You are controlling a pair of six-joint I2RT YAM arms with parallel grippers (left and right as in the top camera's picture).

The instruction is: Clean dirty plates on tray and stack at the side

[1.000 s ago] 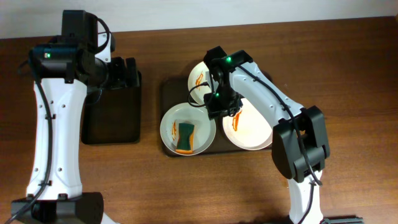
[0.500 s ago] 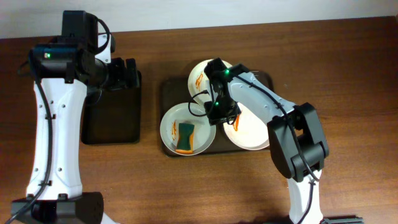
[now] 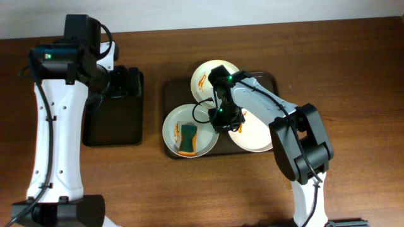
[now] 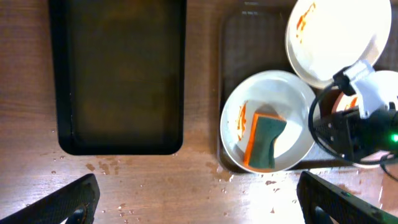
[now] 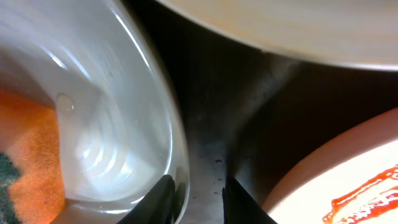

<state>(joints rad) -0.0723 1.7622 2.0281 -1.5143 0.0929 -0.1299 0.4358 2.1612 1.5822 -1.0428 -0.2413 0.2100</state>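
Note:
Three white plates sit on the dark brown tray [image 3: 172, 88]. The front-left plate [image 3: 173, 123] has an orange smear and holds a green-and-orange sponge [image 3: 187, 139]. The back plate [image 3: 211, 77] and the right plate [image 3: 255, 135] show orange-red smears. My right gripper [image 3: 222, 117] is low at the front-left plate's right rim. In the right wrist view its jaws [image 5: 199, 202] straddle that rim [image 5: 177, 155], one finger inside the plate, with a gap left to the other finger. My left gripper [image 3: 126, 82] hovers wide open over the black tray, holding nothing.
A smaller black tray [image 3: 113, 120] lies left of the brown tray, with nothing on it. Water drops and small stains dot the wood [image 4: 249, 186] in front of both trays. The right arm [image 4: 360, 124] reaches over the right plate.
My right gripper has lowered onto the front-left plate's rim, and its jaws have narrowed. The left arm has just begun to move slightly to the front.

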